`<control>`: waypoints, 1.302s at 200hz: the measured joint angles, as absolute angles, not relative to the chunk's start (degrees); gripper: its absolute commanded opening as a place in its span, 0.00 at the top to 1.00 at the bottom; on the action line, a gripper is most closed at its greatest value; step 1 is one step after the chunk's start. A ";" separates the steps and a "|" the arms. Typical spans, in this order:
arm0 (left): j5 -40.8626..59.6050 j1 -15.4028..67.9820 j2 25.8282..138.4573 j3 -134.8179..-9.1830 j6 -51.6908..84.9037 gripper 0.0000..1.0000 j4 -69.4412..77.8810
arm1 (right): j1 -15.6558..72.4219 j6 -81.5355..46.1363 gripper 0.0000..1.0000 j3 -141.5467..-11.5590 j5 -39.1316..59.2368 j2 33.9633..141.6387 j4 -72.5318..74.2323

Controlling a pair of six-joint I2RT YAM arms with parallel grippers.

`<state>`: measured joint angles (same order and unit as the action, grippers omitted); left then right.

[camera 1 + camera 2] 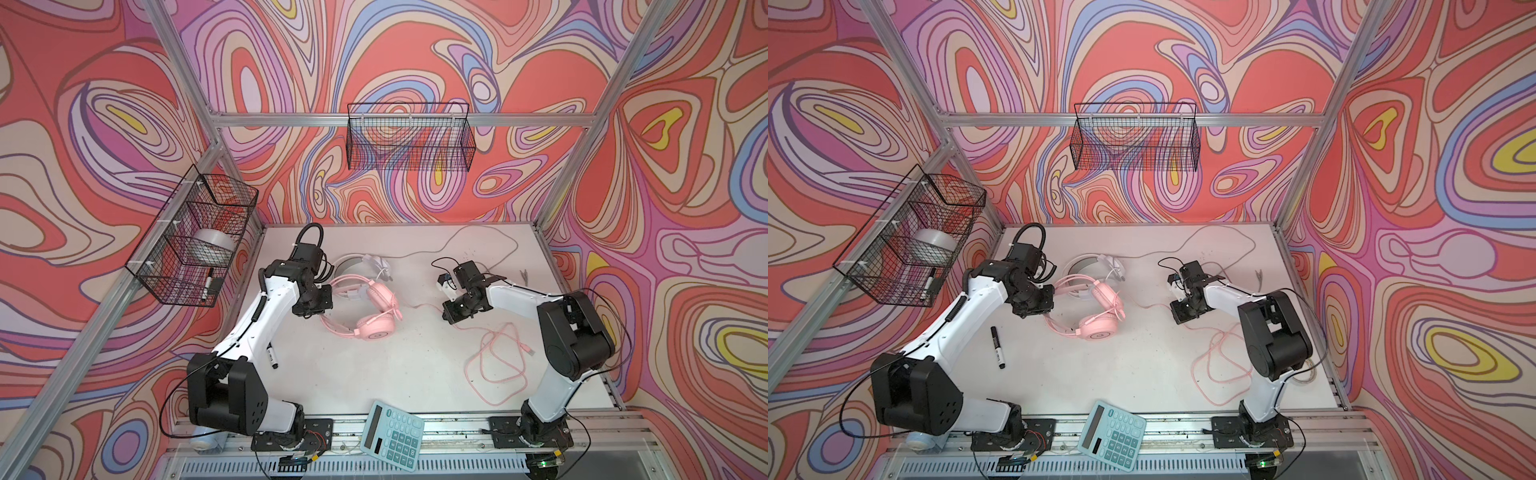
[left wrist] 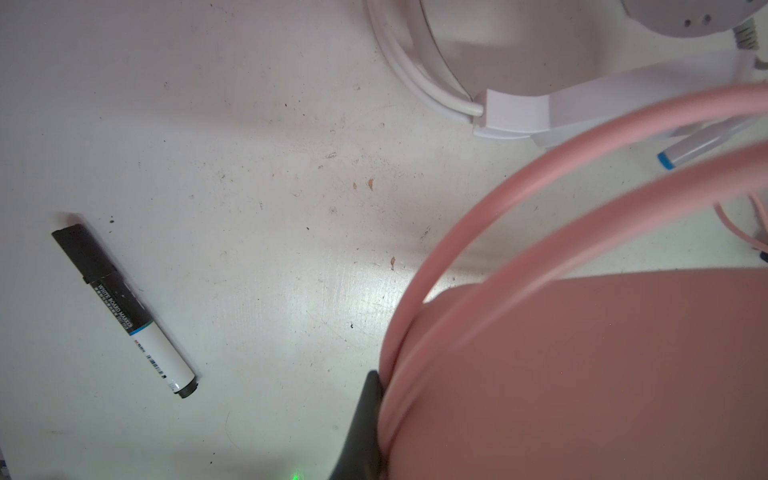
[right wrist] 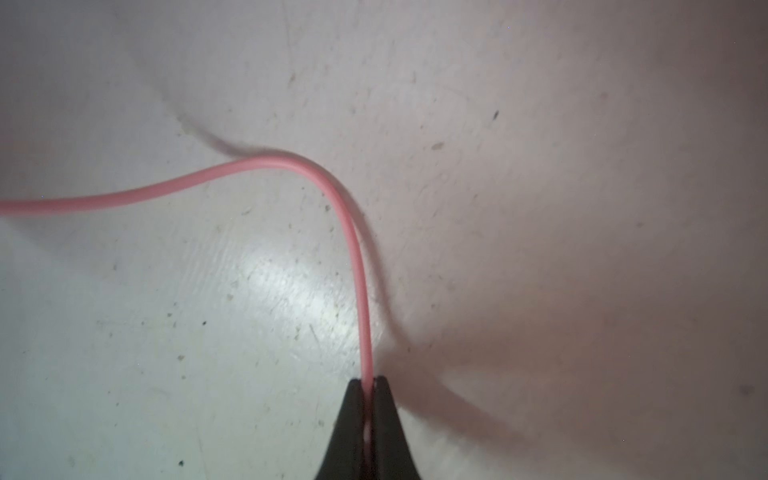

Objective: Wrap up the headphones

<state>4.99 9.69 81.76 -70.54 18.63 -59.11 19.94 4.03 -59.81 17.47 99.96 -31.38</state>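
Both top views show the pink headphones [image 1: 376, 322] [image 1: 1098, 324] lying mid-table, overlapping the white headphones [image 1: 365, 266] [image 1: 1096, 266] behind them. My left gripper [image 1: 311, 309] [image 1: 1034, 309] is shut on the pink headband [image 2: 582, 374]. One dark finger [image 2: 368, 415] presses against the headband, and the other finger is hidden behind it. My right gripper [image 1: 451, 316] [image 3: 368, 386] is shut on the thin pink cable [image 3: 353, 249], low over the table. The rest of that cable lies in loose loops [image 1: 494, 361] [image 1: 1221, 365]. The white pair's grey cable [image 1: 478, 237] trails toward the back.
A black marker [image 1: 998, 347] [image 2: 124, 311] lies by the left arm. A teal calculator [image 1: 392, 436] sits at the front edge. Wire baskets hang on the left wall [image 1: 195, 237] and the back wall [image 1: 411, 137]. A blue-banded pen [image 2: 690, 151] lies under the headphones.
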 measured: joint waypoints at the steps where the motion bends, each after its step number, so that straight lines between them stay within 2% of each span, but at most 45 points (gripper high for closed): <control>1: 4.99 9.67 81.76 -70.57 18.63 1.00 -59.09 | 19.94 4.03 1.00 -59.81 17.54 99.79 -31.42; 78: 4.89 9.65 82.00 -70.89 17.10 1.00 -58.96 | 19.94 4.73 1.00 -57.63 18.59 82.76 -29.98; 122: 4.84 9.65 82.72 -71.26 15.99 1.00 -59.00 | 19.94 7.57 1.00 -59.77 18.74 77.82 -29.08; 180: 5.37 9.65 83.24 -71.24 15.55 1.00 -58.94 | 20.47 11.31 1.00 -71.31 21.98 81.17 -28.21; 260: 7.81 9.65 83.22 -71.26 15.57 1.00 -58.83 | 25.85 6.00 1.00 -83.07 23.42 98.74 -26.17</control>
<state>7.81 9.65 83.22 -71.26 15.57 -58.83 25.85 6.00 -83.07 23.42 98.74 -26.17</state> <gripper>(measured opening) 0.082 0.060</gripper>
